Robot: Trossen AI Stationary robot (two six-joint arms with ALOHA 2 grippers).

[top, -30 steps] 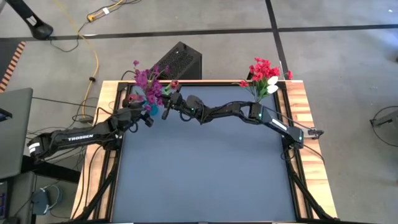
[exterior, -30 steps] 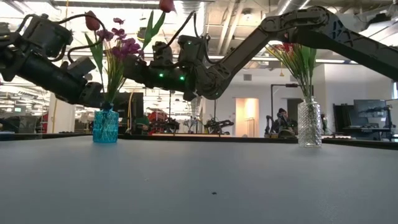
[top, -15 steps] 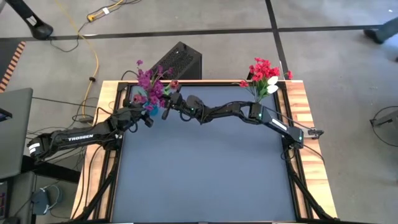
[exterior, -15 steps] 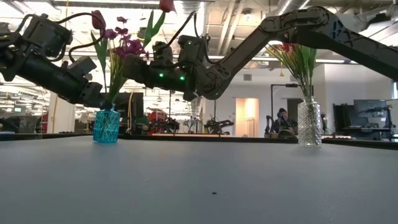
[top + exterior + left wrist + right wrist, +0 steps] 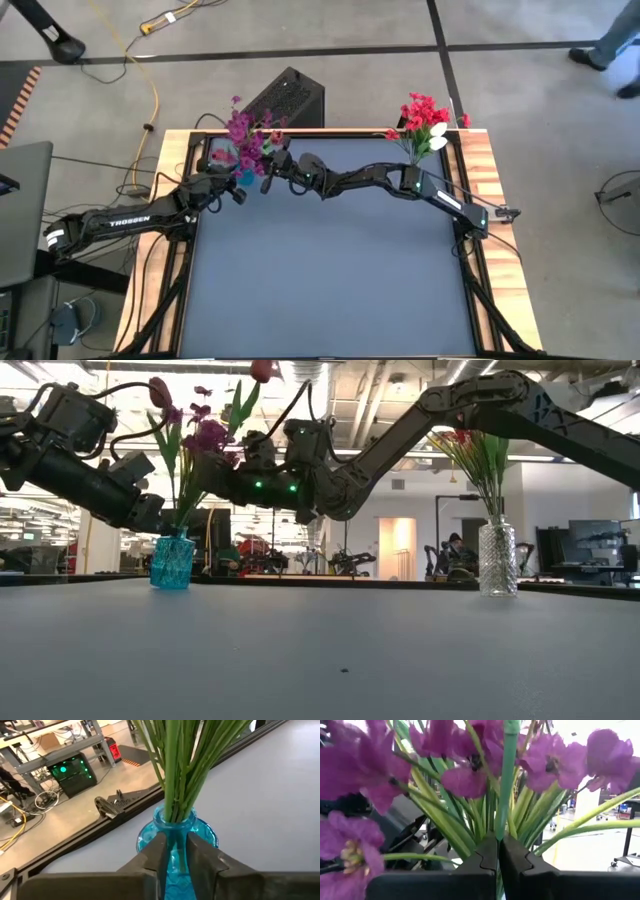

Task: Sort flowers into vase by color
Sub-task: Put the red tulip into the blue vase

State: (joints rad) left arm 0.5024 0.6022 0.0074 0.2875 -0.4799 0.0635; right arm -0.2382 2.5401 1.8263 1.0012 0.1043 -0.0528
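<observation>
A blue glass vase (image 5: 172, 561) stands at the table's far left and holds purple flowers (image 5: 206, 434) on green stems. My left gripper (image 5: 177, 861) is closing in front of the vase's neck. My right gripper (image 5: 498, 851) reaches across from the right, just above the blue vase, and is shut on the green stem of a dark red tulip-like flower (image 5: 262, 370), in among the purple blooms (image 5: 470, 775). A clear glass vase (image 5: 497, 560) at the far right holds red and white flowers (image 5: 424, 118). My left gripper has its two fingers nearly shut in front of the blue vase's narrow neck (image 5: 175, 840), coming level from the table's left. The vase stands on the table. My right gripper pinches the flower's green stem (image 5: 504, 822) between its two fingertips, which lie across it. The stem rises above the fingers to the bloom. Its lower end is hidden by the gripper and the other stems.
A black box (image 5: 288, 97) stands on the floor behind the table's far edge. The dark tabletop (image 5: 330, 280) stretches toward the near edge. A person's legs (image 5: 610, 45) show on the floor at the far right.
The purple flowers in the blue vase have leaned a little toward the table's right and far side, and the vase has shifted slightly with them. My left gripper has closed further, and my right gripper has kept its hold.
</observation>
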